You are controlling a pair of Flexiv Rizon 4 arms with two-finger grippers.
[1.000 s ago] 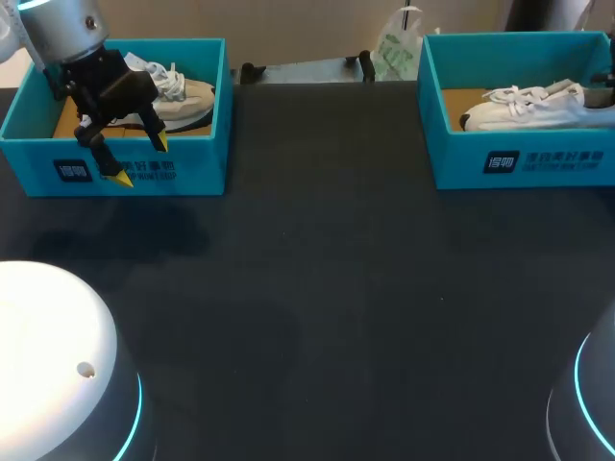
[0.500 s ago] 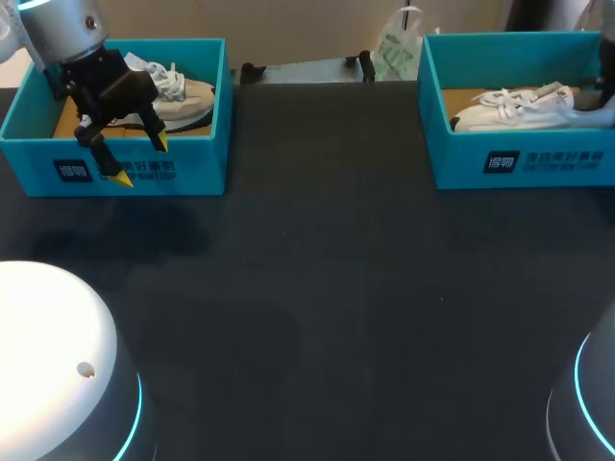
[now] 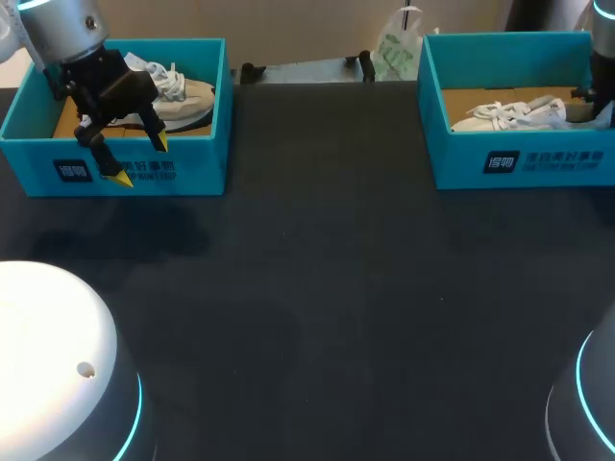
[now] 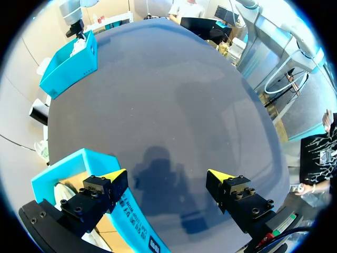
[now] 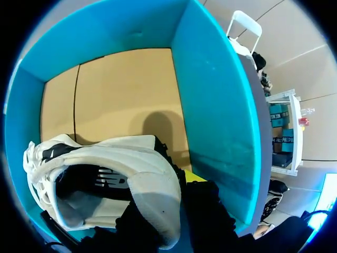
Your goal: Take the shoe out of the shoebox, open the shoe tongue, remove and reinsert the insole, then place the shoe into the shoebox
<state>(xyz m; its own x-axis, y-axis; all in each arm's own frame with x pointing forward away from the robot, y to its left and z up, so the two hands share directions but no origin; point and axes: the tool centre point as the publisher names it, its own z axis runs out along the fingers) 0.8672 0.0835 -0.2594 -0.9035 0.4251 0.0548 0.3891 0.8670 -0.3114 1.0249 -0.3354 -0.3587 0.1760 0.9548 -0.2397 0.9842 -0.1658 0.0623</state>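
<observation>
A white shoe [image 3: 507, 115] lies low in the right teal shoebox [image 3: 538, 158], toe toward the box's left wall. My right gripper [image 3: 588, 112] is at its heel. In the right wrist view the gripper [image 5: 174, 197] is shut on the heel of the shoe [image 5: 105, 174], over the brown floor inside the shoebox [image 5: 210, 95]. My left gripper [image 3: 140, 159] hangs open and empty over the front wall of the left teal shoebox [image 3: 197, 163]. The left wrist view shows the gripper [image 4: 167, 176] astride that shoebox's [image 4: 68, 163] wall.
A second pale shoe [image 3: 184, 96] lies in the left shoebox. A dark table [image 3: 327, 288] spreads between the two boxes. A white and green bag [image 3: 396, 48] stands at the table's back edge. The right shoebox [image 4: 68, 66] shows far ahead in the left wrist view.
The right gripper has lowered the white shoe deeper into the right shoebox and shifted it slightly left. The left arm has not moved.
</observation>
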